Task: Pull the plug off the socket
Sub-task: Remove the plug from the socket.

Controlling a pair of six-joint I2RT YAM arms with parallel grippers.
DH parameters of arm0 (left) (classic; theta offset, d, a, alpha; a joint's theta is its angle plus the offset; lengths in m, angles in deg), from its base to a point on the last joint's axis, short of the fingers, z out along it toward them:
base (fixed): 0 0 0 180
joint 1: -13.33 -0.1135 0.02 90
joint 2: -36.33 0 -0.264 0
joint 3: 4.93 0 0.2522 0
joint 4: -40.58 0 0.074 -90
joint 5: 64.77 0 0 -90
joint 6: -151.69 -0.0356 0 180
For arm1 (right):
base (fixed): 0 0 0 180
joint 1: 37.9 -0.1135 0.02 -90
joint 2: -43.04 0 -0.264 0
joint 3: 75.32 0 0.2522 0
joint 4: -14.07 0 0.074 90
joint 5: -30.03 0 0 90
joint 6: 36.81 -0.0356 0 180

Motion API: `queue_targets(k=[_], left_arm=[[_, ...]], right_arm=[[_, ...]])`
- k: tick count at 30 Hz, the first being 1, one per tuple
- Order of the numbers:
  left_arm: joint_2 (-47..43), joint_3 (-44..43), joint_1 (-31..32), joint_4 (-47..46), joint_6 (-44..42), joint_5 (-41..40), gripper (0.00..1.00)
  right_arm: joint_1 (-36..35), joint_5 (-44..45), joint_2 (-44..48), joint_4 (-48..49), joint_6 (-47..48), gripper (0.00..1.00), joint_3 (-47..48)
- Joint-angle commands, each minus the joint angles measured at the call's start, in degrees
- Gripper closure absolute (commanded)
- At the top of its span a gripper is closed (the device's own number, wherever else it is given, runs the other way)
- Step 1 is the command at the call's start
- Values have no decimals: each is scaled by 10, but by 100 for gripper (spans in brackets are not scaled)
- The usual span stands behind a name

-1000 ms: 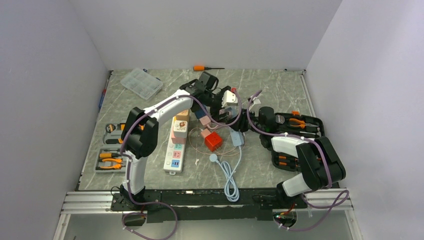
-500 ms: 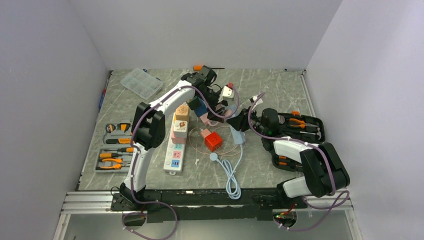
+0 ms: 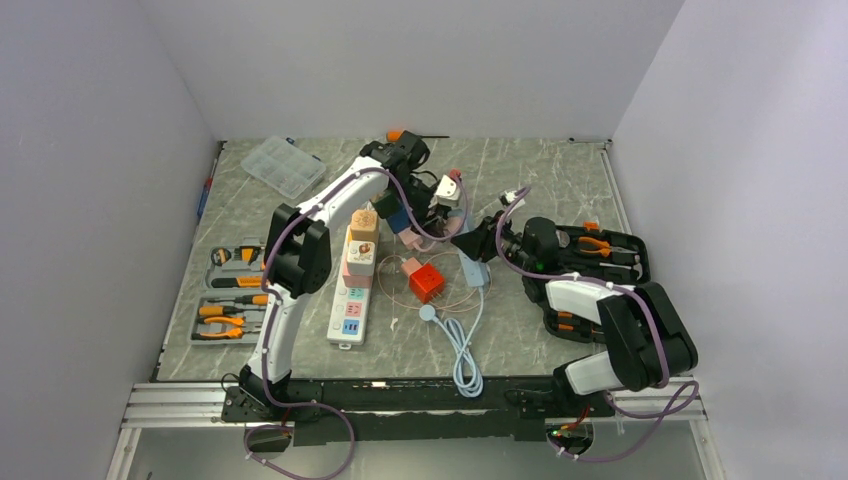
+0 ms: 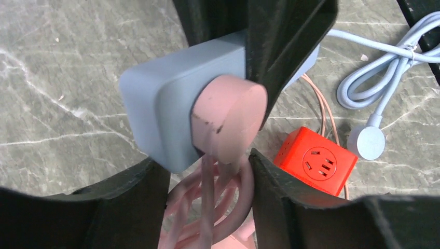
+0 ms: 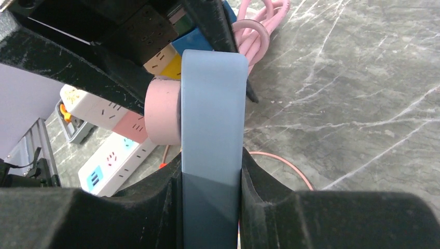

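Tightly, right fingers (image 5: 270, 207) clamp blue socket (image 5: 212, 129), pink plug (image 5: 162, 111) seated

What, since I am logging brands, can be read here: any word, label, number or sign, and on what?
No text can be read.
Power strip: slots only.
Round stickers on its plugs: too small to read.
Red cube socket: slots only.
Blue socket block, pink plug: no lettering shows.

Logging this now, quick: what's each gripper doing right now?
Left gripper: jaws flank the pink plug; grip cannot be told.
Right gripper: closed on the blue socket block.
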Motion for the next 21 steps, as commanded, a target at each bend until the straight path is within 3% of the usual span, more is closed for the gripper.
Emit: queue_targets(k=[1, 3, 4, 5, 12, 21], left_arm=[[3, -26, 3, 63, -42, 53, 51], [4, -28, 3, 75, -56, 57, 75], [1, -28, 3, 75, -56, 60, 95], [-1, -27, 2, 74, -54, 62, 100], [-5, -31, 2, 104, -88, 74, 100], [14, -96, 2, 219, -205, 84, 100]], right_arm=[[3, -38, -13, 144, -22, 100, 36], [3, -50, -22, 150, -24, 100, 46], [3, -55, -25, 144, -19, 100, 53], [3, -58, -27, 137, -14, 100, 57], [13, -70, -59, 145, -13, 100, 64], [37, -116, -104, 79, 48, 100, 104]])
